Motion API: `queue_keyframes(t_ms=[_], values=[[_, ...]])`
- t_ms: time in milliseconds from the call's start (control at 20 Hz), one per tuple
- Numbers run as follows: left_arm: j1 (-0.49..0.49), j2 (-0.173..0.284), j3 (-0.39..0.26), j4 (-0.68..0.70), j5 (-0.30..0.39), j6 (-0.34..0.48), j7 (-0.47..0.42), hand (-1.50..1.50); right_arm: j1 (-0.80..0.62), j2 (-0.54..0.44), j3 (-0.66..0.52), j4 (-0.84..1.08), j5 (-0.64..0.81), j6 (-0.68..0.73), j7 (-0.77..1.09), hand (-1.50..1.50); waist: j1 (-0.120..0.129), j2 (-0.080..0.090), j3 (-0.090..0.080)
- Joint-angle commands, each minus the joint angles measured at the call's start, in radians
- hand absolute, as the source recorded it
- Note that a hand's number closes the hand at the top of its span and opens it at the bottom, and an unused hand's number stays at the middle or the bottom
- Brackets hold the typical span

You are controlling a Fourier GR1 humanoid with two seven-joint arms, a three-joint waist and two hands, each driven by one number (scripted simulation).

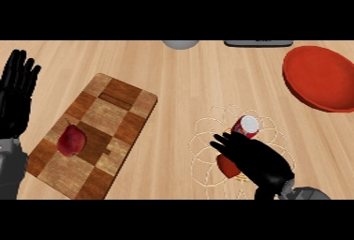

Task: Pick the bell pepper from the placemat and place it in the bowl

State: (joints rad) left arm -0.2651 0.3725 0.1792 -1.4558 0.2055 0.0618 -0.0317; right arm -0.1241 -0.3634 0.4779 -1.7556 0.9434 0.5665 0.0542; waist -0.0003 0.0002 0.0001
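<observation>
We saw our right hand (254, 157) over the pale lace placemat (207, 136), fingers stretched out over a red bell pepper (227, 166), beside a red can (246, 126). The red bowl (319, 77) sat well apart. Our left hand (17, 91) rested by the left edge, fingers straight and slightly apart, near a checkered board (104, 126) bearing a red fruit (71, 140).
</observation>
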Motion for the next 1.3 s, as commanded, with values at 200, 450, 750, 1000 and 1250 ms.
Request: queue_keyframes(t_ms=[200,450,750,1000,1250], values=[[-0.021,-0.022,0.02,0.037,-0.042,0.0,0.001,0.0,-0.002,0.086,0.015,0.121,0.102,-0.054,-0.038,-1.5,0.0,0.0,0.0],[0.022,-0.054,0.012,-0.031,-0.064,0.003,-0.002,0.0,-0.011,0.099,-0.02,0.212,0.139,-0.088,-0.084,-1.5,0.001,0.0,0.0],[0.004,-0.053,0.03,0.006,-0.064,-0.023,-0.008,0.0,-0.037,0.149,-0.041,0.29,0.19,-0.099,-0.064,-1.5,0.001,0.0,0.0],[-0.006,-0.055,0.031,-0.015,-0.053,-0.031,0.021,0.0,-0.102,0.161,-0.064,0.41,0.211,-0.256,-0.193,1.5,0.004,0.001,0.0],[0.047,-0.075,0.027,-0.082,-0.075,-0.024,0.022,0.0,-0.067,0.129,-0.083,0.322,0.229,-0.235,-0.238,1.5,0.002,-0.001,0.0]])
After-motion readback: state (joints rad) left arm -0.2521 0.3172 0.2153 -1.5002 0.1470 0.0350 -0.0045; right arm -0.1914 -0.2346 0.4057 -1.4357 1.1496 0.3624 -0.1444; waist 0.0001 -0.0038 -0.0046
